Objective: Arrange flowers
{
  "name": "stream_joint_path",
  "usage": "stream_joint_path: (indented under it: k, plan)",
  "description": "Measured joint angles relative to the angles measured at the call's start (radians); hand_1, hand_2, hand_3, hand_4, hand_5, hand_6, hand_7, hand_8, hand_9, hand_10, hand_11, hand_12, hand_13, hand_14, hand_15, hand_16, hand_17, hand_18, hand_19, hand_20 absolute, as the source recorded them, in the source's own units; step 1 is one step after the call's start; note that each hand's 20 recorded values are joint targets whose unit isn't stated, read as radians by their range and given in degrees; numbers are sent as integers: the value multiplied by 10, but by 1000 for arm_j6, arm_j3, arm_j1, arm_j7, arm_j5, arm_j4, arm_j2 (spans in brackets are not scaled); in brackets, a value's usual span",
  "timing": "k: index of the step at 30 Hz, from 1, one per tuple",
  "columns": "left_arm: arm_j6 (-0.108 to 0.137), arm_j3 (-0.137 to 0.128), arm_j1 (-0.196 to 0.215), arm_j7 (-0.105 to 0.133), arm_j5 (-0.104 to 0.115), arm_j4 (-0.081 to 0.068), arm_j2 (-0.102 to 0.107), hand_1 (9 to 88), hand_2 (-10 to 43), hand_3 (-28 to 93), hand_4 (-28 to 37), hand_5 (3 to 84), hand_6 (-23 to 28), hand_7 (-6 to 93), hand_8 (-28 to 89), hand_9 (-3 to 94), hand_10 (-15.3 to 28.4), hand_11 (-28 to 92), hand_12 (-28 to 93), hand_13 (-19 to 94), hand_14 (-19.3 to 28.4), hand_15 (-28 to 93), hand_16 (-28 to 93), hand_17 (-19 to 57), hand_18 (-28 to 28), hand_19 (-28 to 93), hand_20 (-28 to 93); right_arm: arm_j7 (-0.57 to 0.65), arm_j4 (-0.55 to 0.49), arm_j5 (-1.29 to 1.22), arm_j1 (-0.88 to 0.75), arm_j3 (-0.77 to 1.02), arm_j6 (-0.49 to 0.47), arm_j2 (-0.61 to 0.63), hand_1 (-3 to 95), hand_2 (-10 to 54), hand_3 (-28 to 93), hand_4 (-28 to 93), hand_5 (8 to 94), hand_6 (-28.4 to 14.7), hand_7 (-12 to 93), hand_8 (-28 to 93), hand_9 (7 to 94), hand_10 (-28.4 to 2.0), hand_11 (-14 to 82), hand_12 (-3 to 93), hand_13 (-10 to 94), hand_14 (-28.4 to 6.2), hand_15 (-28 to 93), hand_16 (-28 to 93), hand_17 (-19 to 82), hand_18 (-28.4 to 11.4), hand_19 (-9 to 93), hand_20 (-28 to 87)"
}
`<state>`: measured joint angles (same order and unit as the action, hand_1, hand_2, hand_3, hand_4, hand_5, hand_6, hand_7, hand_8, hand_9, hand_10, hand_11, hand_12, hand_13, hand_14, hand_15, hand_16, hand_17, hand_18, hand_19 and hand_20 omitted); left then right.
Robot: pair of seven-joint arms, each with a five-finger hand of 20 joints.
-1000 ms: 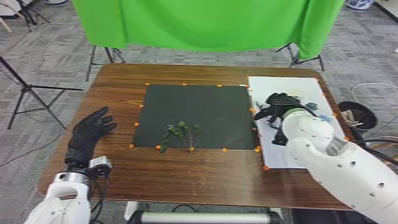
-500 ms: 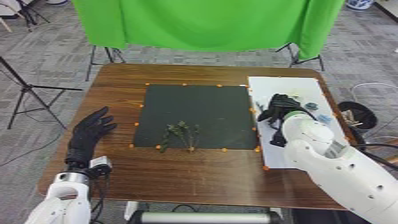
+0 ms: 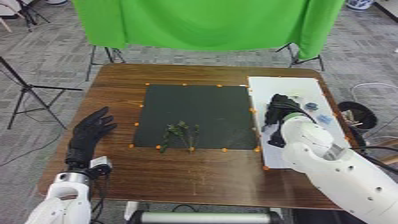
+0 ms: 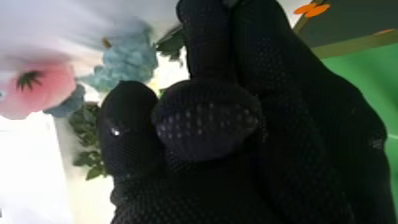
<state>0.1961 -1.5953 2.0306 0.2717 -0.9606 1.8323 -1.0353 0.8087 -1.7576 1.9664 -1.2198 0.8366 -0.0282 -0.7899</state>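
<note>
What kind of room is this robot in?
Probably a robot lab or workshop: there's a green cloth hung up behind the table, a tripod on the left, and robot arms at work.

no readable text, no legible labels or brands, no numbers, no signs

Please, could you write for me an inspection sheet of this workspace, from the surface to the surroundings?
Surface: brown wooden table, with dark mat and, to its right, white sheet.
Job's things: leafy stems at the mat's near edge; pink flower and blue flower by the right hand.
Clutter: small orange markers along the mat's edges.
Hands: left hand at the table's left side, open; right hand over the sheet.
Cables: black cable beside the right arm.
Surroundings: green cloth beyond the table, tripod left, black bin right.
</note>
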Motion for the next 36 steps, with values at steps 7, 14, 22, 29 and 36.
stream_joint_path:
  k: [7, 14, 22, 29, 36]
  plan:
    - [0, 0, 0, -2, 0, 1, 0, 281, -95, 723, -246, 397, 2, 156, -86, 423, 120, 175, 110, 370, 165, 282, 9, 63, 153, 98, 204, -25, -2, -47, -21, -16, 143, 11, 637, -95, 582, -118, 841, -35, 212, 96, 937, -115, 143, 212, 937, -9, 623, 193, 749, -70, 916, 379]
    - [-1, 0, 0, -3, -1, 2, 2, 282, -95, 722, -244, 397, 2, 156, -86, 423, 120, 174, 110, 370, 166, 283, 9, 63, 153, 98, 203, -108, -80, -51, -47, -16, 184, 49, 633, -95, 582, -111, 841, -35, 216, 96, 937, -117, 144, 212, 937, -7, 630, 194, 749, -71, 915, 394]
    - [-3, 4, -3, -3, -1, 1, 4, 282, -95, 722, -245, 396, 2, 156, -86, 422, 120, 175, 111, 370, 165, 283, 8, 63, 153, 98, 203, -185, -180, -94, -2, -28, 182, 71, 630, -95, 580, -107, 839, -33, 221, 95, 937, -118, 140, 214, 937, -7, 632, 195, 748, -70, 915, 406]
    - [-3, 9, -6, -3, -1, 0, 4, 282, -95, 721, -244, 396, 2, 156, -86, 422, 121, 174, 111, 370, 165, 283, 8, 63, 153, 98, 203, -190, -187, -63, 55, -98, 153, 62, 360, -95, 642, -94, 730, -33, 194, -29, 859, -152, 154, 156, 937, -18, 585, 242, 711, -80, 930, 416]
    - [-4, 7, -4, -4, -1, 1, 3, 283, -95, 721, -243, 395, -2, 157, -87, 422, 120, 173, 111, 370, 166, 283, 8, 63, 153, 99, 203, -14, -193, 34, 16, 7, -219, 38, 156, -44, 571, -118, 529, -25, 54, -59, 640, -231, 73, 114, 937, -42, 526, 287, 686, -90, 932, 415]
